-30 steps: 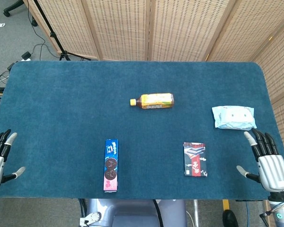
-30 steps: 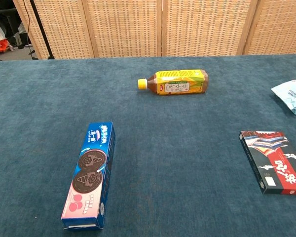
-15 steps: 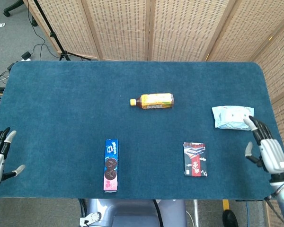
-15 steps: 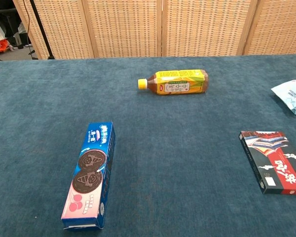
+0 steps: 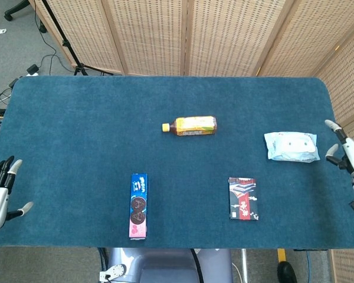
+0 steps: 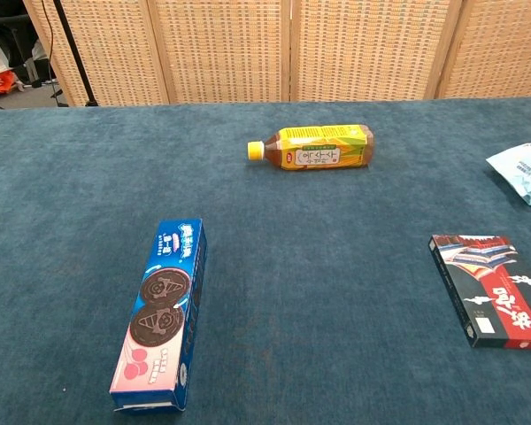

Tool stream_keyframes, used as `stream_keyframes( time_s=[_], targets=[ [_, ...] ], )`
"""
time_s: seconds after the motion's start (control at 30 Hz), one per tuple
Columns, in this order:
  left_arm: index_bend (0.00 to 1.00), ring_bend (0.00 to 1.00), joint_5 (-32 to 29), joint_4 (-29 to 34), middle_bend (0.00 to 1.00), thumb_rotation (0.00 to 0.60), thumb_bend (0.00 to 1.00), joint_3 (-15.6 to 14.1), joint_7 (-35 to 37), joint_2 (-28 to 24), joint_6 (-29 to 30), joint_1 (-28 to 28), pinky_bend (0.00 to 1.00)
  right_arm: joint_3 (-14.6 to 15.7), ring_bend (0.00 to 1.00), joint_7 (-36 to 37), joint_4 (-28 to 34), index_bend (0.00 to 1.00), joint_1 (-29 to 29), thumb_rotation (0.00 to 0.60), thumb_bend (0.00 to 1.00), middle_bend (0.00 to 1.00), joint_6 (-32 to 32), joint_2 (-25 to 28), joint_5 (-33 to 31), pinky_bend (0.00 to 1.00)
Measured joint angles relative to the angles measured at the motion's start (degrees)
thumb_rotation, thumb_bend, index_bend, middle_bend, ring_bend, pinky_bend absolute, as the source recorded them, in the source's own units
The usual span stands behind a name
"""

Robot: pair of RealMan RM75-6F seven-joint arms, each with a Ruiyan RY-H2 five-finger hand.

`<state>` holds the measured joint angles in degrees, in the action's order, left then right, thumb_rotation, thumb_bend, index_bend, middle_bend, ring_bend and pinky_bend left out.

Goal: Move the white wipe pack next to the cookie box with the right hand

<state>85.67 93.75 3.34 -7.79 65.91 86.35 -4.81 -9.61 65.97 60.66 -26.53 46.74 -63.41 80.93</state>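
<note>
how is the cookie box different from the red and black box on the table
The cookie box is long, narrow and blue with pink at its near end; the red and black box is shorter and wider. The cookie box pictures round dark cookies; the other shows white lettering. Both lie flat on the blue table, untouched.

White wipe pack [image 5: 291, 146]; blue cookie box [image 5: 138, 205].

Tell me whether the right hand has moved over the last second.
Yes. In the head view the right hand has gone from below the white wipe pack, near the table's front edge, to beside the pack's right end, off the table's right edge.
</note>
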Motion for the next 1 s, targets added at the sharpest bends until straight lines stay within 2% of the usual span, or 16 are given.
stream_keyframes(
  time_s=[0.13,0.43,0.6,0.8,0.93,1.0],
  targets=[
    [0.0,0.0,-0.5,0.2,0.0,0.6,0.0,0.3,-0.2,0.1,-0.1,-0.1,0.0,0.6,0.0,5.7,-7.0,0.04,-3.2,0.6,1.0,0.0,-7.9,-3.0,-0.6,0.0],
    [0.0,0.0,-1.3,0.4,0.0,0.6,0.0,0.4,-0.5,0.0,-0.9,-0.5,0.0,3.4,0.0,13.5,-20.3,0.05,-7.7,0.6,1.0,0.0,-19.1,-11.2,0.5,0.0],
    [0.0,0.0,-1.4,0.2,0.0,0.6,0.0,0.5,-0.1,0.0,-0.8,-0.6,0.0,5.0,0.0,17.3,-24.0,0.08,-8.5,0.6,1.0,0.0,-21.1,-14.6,2.0,0.0],
    [0.0,0.0,-0.9,-0.1,0.0,0.6,0.0,0.4,0.2,0.2,-0.7,-0.7,0.0,7.1,0.0,22.2,-25.5,0.12,-9.3,0.6,1.0,0.03,-20.0,-16.2,5.3,0.0],
    [0.0,0.0,-0.9,-0.3,0.0,0.6,0.0,0.4,0.5,0.2,-0.6,-0.7,0.0,8.6,0.0,24.9,-25.7,0.16,-10.1,0.6,1.0,0.08,-18.5,-16.7,7.2,0.03],
    [0.0,0.0,-0.9,-0.3,0.0,0.6,0.0,0.3,0.7,0.1,-0.6,-0.7,0.0,9.2,0.0,25.8,-25.5,0.18,-10.6,0.6,1.0,0.1,-17.5,-16.8,8.1,0.08]
  ],
)
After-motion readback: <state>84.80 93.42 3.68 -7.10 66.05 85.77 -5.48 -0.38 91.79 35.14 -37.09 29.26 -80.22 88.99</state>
